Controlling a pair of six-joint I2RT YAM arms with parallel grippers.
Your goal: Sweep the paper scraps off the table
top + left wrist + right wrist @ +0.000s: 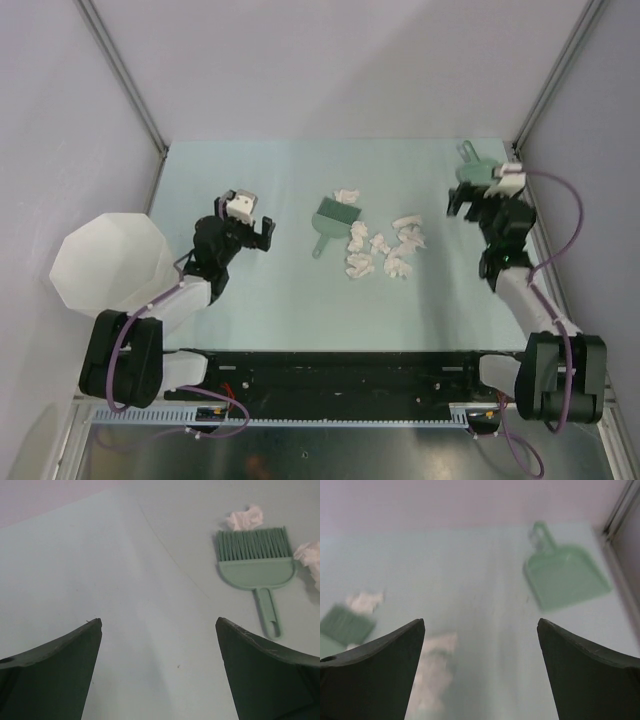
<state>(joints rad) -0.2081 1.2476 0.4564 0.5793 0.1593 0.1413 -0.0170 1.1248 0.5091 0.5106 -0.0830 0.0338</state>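
Scraps (411,236): white wads in a loose cluster mid-surface, just right of the brush. One stray wad (347,193) lies beyond the bristles, and none are in the pan.
Surface (280,165): pale green and smooth, so light paper should slide or roll easily on it.
Brush (335,216): lies flat with bristles toward the far side and handle toward the near edge. The nearest wads are touching or just beside its head.
Dustpan (476,171): at the far right by the wall, well apart from the scraps.
Left hand (248,222): wide open and empty, just left of the brush.
Right hand (470,208): wide open and empty, near the dustpan; its wrist view is blurred.
Bin (105,260): off the left edge, beyond the left arm.
Risk, brush grasp: the thin, flat handle may skid away from the fingers, swinging the head into the wads and scattering them.
Risk, pan grasp: so close to the wall, a nudge could wedge the pan into the corner.
Risk, sweeping: without the pan set against the cluster, wads may roll past or off the edge.
Risk, stray wad: it sits behind the bristles and is easily missed.
Risk, arms: both must meet at the cluster and could collide.
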